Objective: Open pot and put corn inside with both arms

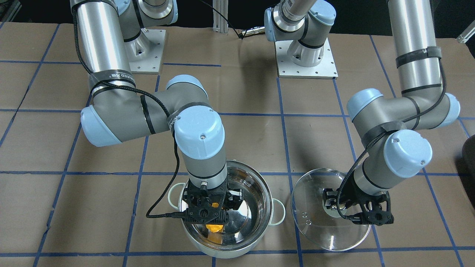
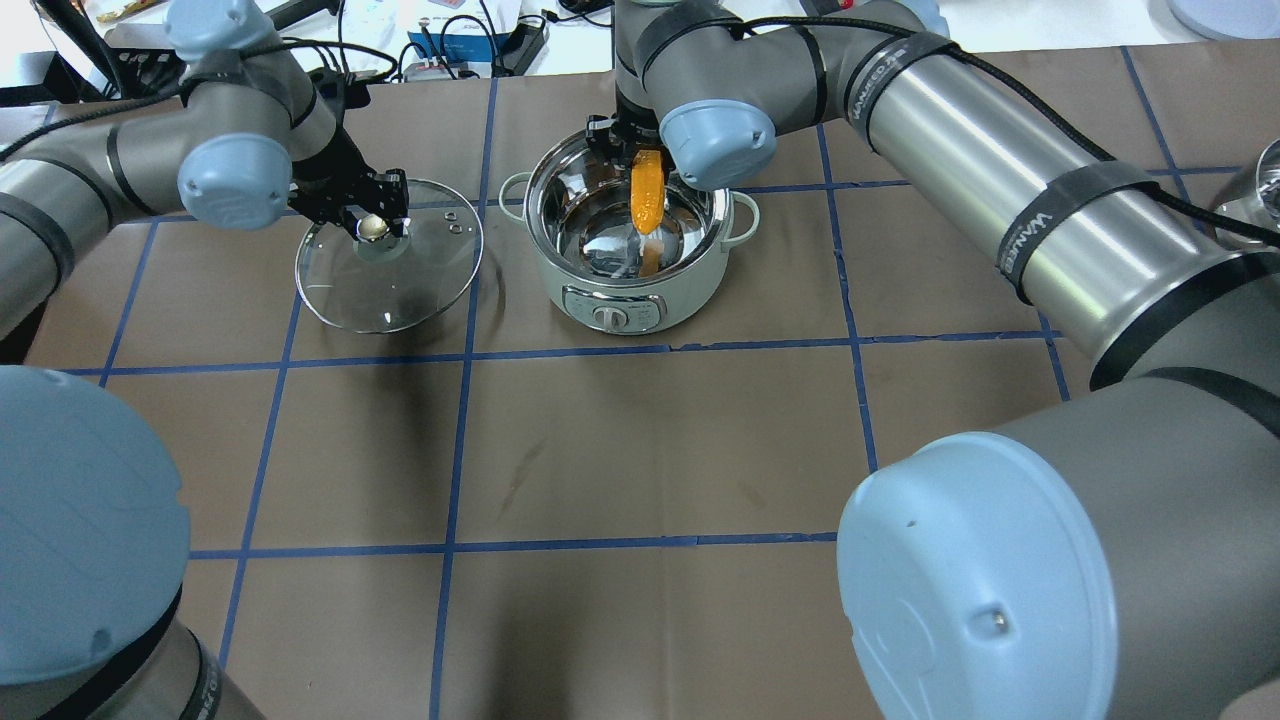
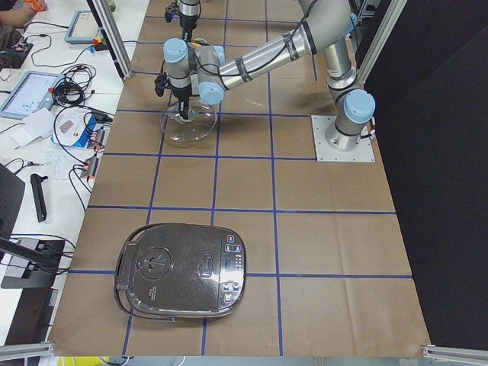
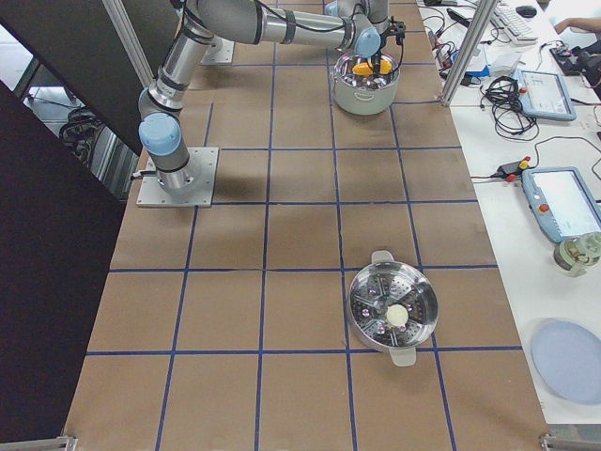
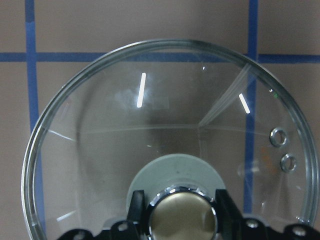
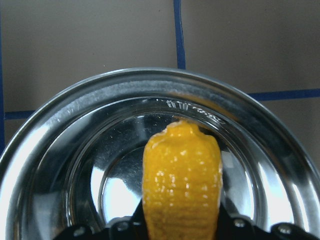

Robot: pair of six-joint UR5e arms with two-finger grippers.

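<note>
Brown paper-covered table (image 2: 640,450) with a blue tape grid.
The left pincer (image 2: 372,218) grips the knob (image 2: 374,228) of the glass lid (image 2: 400,290), which hangs under it, clear of the table. The right pincer (image 2: 640,152) is clamped on the corn (image 2: 647,195), which hangs tip-down below it over the open pot (image 2: 610,300).

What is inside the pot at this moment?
In the pot, only the corn, held tip-down by the right gripper, above bare shiny steel. The gripper hides part of the bottom.
</note>
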